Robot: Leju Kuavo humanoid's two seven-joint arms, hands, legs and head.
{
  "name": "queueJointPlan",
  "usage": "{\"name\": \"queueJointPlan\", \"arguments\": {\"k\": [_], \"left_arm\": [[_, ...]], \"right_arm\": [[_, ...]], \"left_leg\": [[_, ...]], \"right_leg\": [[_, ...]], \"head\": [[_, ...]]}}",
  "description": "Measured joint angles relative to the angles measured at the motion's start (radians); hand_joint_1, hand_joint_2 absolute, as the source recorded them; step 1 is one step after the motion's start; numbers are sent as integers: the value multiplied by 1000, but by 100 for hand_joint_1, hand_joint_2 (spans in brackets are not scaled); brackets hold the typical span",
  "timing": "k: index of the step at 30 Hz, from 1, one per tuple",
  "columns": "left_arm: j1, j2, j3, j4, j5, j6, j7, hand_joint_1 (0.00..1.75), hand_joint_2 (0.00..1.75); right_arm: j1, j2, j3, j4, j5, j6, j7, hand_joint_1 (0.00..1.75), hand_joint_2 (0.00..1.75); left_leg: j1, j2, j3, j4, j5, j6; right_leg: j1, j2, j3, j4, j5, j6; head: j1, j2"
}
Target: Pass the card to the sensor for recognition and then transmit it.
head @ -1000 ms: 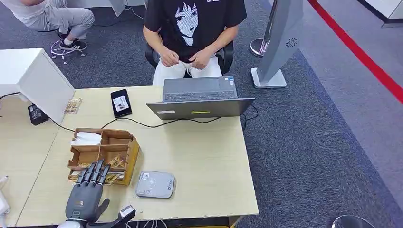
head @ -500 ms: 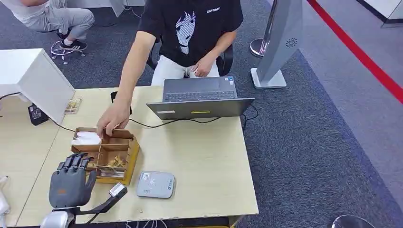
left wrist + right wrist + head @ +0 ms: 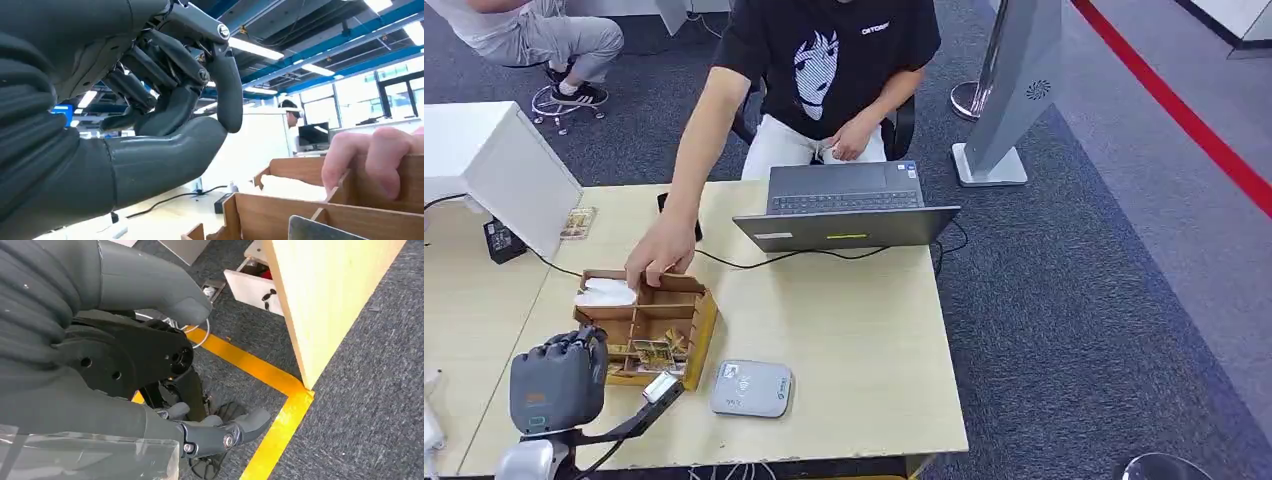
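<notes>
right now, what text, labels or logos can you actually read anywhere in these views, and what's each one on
None can be read for certain.
Small white lettering on the person's black T-shirt: too small to read.
White label on the black phone: mostly hidden by the person's arm.
Mark on the grey card sensor: blurred.
Round emblem on the grey floor stand: no letters legible.
Sticker on the laptop: too small.

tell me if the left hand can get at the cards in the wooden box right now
Probably yes: the left hand hangs beside the wooden box, the near compartments' cards are uncovered, and the person's hand grips only the far wall.
</notes>
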Motion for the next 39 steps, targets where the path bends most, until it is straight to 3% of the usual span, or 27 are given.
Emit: {"name": "queueJointPlan", "arguments": {"k": [14, 15, 16, 17, 22, 26, 31, 39], "left_arm": [[0, -6, 6, -8, 0, 2, -6, 175, 175], [0, -7, 6, -8, 0, 1, -6, 120, 175], [0, -8, 6, -8, 2, 0, -9, 23, 175], [0, -9, 6, -8, 4, -2, -13, 0, 175], [0, -11, 7, -9, 12, -21, -36, 0, 175], [21, 20, 6, -30, 21, -64, -62, 0, 175], [44, 52, 5, -33, 25, -63, -63, 0, 175], [44, 52, 5, -33, 25, -63, -63, 0, 175]], "right_arm": [[0, 0, 0, 0, 0, 0, 0, 0, 175], [0, 0, 0, 0, 0, 0, 0, 0, 175], [0, 0, 0, 0, 0, 0, 0, 0, 175], [0, 0, 0, 0, 0, 0, 0, 0, 175], [0, 0, 0, 0, -1, 0, 0, 0, 175], [1, 0, 0, 0, -6, -2, 0, 0, 175], [1, 0, 0, 0, -7, -2, 0, 0, 175], [1, 0, 0, 0, -7, -2, 0, 0, 175]], "left_leg": [[0, 0, 0, 0, 0, 0], [0, 0, 0, 0, 0, 0], [0, 0, 0, 0, 0, 0], [0, 0, 0, 0, 0, 0], [0, 0, 0, 0, 0, 0], [0, 0, 0, 0, 0, 0], [0, 0, 0, 0, 0, 0], [0, 0, 0, 0, 0, 0]], "right_leg": [[0, 0, 0, 0, 0, 0], [0, 0, 0, 0, 0, 0], [0, 0, 0, 0, 0, 0], [0, 0, 0, 0, 0, 0], [0, 0, 0, 0, 0, 0], [0, 1, 0, 0, 0, 0], [0, 1, 0, 0, 0, 0], [0, 1, 0, 0, 0, 0]], "head": [[0, 0], [0, 0], [0, 0], [0, 0], [0, 0], [0, 0], [0, 0], [0, 0]]}}
